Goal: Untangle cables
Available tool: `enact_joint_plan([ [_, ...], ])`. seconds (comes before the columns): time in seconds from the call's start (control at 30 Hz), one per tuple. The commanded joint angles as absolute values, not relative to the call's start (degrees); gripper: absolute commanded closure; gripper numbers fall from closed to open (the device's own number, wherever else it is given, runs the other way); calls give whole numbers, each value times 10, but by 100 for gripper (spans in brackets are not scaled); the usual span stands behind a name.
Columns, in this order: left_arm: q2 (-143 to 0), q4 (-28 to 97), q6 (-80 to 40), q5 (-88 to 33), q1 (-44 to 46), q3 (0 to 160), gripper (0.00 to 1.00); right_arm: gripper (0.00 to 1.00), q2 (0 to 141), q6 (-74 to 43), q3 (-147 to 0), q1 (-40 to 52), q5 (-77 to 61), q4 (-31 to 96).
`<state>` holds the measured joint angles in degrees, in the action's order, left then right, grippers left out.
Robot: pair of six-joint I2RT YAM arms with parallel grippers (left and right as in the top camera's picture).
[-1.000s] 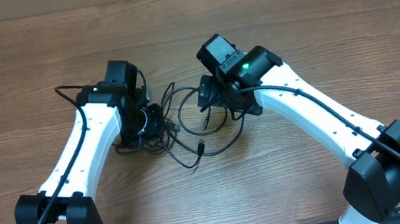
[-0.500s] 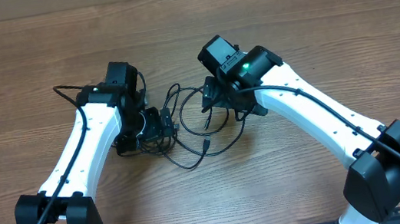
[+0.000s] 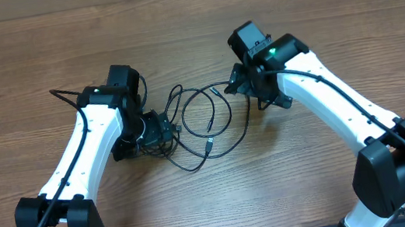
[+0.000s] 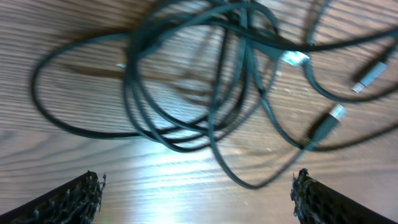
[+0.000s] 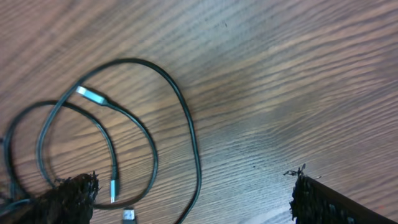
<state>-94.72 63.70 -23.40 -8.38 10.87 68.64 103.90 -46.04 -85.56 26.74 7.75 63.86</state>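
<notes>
When viewed from overhead, found the cables [image 3: 208,144] lying flat on the wooden surface [image 3: 344,1] at centre frame, between the two arms. Spread toward the right in wide, open loops, and gathered at the left end into a denser bunch [image 3: 160,138] just beside the left claw [image 3: 164,130]. Through the left wrist view, showed several strands [image 4: 186,142] stacked in near-parallel arcs and crossing at top centre, with two silver-tipped plugs [image 4: 336,115] lying free at the right edge. Through the right wrist view, showed only two or three slack curves [image 5: 191,134] at the left of frame, bare wood elsewhere.

Caught the left claw [image 4: 196,202] wide apart over the bunch, holding nothing. Caught the right claw [image 3: 256,94] likewise spread, empty, at the right rim of the loops, near them but not touching.

Judged the step in hand to be choosing the next grasp. Would have done well to take one strand only, close behind a free plug, never the stacked arcs. Should then have drawn it low along the surface, away from the crossing, slowly enough to see whether a loop tightened. Ought to have kept the other claw pinning the bunch, lest everything slide together.
</notes>
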Motion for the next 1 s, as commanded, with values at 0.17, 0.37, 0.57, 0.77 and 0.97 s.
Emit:
enact_joint_plan([
  [0.17,-935,640,-145,-230,109,696,2,0,1037,-460,-757,270,57,556],
  [0.37,-846,646,-179,-227,109,696,8,0,1037,-460,-747,270,57,548],
  [0.57,-648,669,-220,-93,110,696,0,0,1037,-460,-747,270,57,540],
  [0.77,-591,715,-223,-40,110,695,0,0,1037,-460,-747,270,23,519],
  [0.97,-627,733,-223,-40,110,695,0,0,1037,-460,-747,270,22,517],
])
